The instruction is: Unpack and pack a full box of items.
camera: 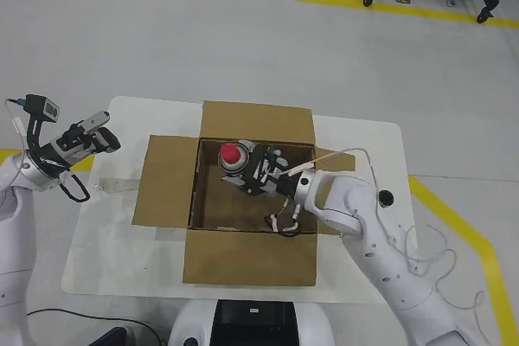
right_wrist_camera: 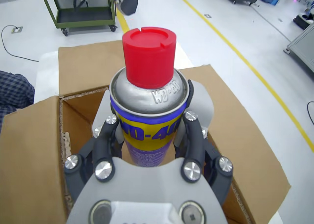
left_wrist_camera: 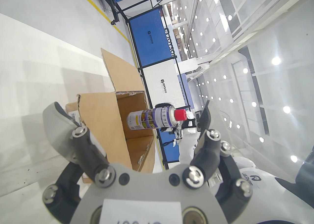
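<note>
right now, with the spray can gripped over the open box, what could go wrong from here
The spray can is smooth and round, and the right gripper pinches only its sides, so it might slip or twist. The cardboard box has walls close around that gripper; a sideways move could snag a flap and drag it. The left gripper is open and off to the side, so nothing steadies the box.

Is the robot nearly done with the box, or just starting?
Done: the box has its flaps folded open, and the floor that shows looks bare. In hand: the right gripper is shut on the spray can, held upright at the box's opening. Left: I can't tell if the can is going in or coming out. The left gripper waits open and empty beside the box.
</note>
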{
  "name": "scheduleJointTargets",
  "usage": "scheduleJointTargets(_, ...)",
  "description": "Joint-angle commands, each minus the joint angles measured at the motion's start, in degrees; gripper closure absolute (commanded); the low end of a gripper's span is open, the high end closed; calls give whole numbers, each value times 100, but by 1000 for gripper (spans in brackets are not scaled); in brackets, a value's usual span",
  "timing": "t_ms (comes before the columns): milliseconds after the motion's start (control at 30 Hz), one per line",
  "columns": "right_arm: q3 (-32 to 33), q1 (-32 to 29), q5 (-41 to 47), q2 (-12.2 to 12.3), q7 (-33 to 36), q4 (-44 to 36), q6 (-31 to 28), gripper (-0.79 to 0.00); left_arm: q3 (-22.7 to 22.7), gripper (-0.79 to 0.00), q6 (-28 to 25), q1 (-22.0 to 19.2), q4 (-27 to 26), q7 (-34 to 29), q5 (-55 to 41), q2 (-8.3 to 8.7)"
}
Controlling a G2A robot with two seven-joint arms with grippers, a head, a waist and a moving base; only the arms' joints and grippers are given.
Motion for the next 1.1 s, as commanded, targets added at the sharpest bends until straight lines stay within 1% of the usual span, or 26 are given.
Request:
scheduleJointTargets(0,142,-191,-103,43,-188,-173,-18,0,0,-785,0,0,0,0,0,0)
scheduleJointTargets(200,565,-806,-351,169,-611,-738,-16,0,0,-785,0,0,0,0,0,0)
scheduleJointTargets(300,755,-1089,-460,230,-625,-974,-55,0,0,-785,0,0,0,0,0,0)
scheduleJointTargets(367,926,-1270,-464,264,-611,-1120,35,0,0,-785,0,0,0,0,0,0)
scheduleJointTargets(600,1417,-1872,-364,367,-849,-1478,92,0,0,-785,0,0,0,0,0,0)
scheduleJointTargets(1067,1455,-1931,-361,381,-856,-1522,66,0,0,-785,0,0,0,0,0,0)
